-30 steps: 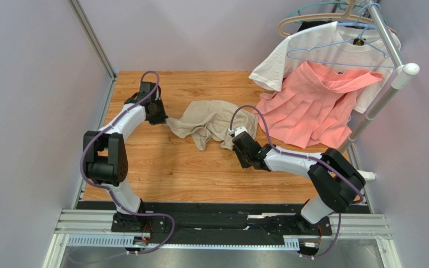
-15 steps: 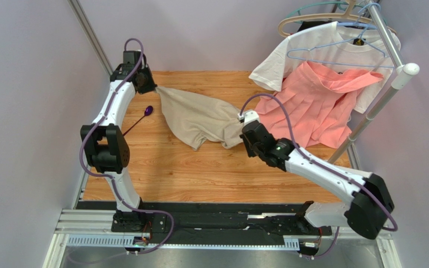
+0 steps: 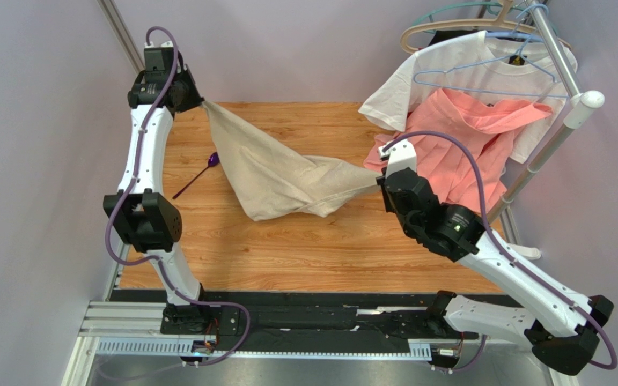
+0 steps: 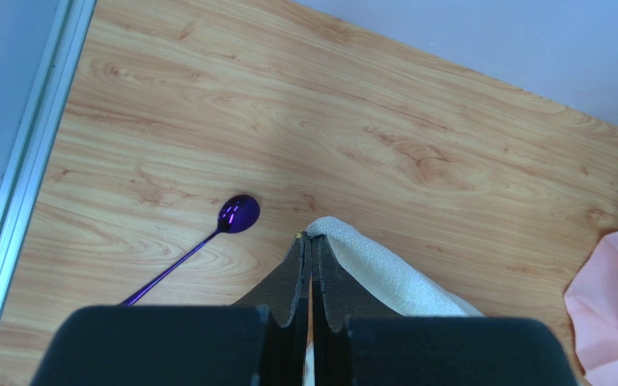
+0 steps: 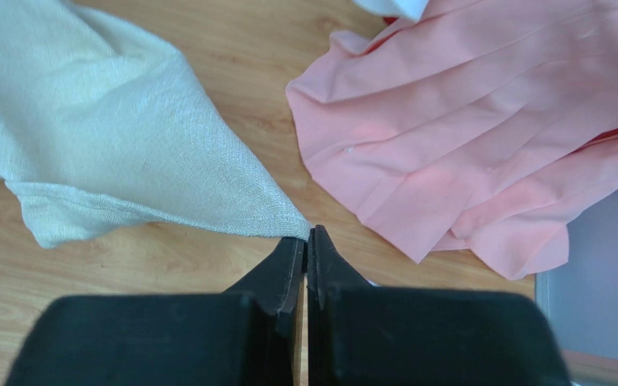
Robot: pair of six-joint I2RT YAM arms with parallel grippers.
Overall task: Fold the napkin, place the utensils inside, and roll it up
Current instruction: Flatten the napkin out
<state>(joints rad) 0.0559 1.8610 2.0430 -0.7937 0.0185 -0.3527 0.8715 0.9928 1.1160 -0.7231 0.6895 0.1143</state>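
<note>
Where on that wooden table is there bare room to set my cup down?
Widest bare patch: the near table strip between the napkin and the black rail. A smaller one: between napkin and white T-shirt. Crowded: right side under the pink garment, left by the purple spoon.

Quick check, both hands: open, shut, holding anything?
Left hand: closed, holding one corner of the napkin.
Right hand: closed, holding another corner of the napkin.

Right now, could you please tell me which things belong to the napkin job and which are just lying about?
Job: napkin, pinched at two corners by left gripper and right gripper.
Lying about: purple spoon; pink garment; white T-shirt; clothes rack.
</note>
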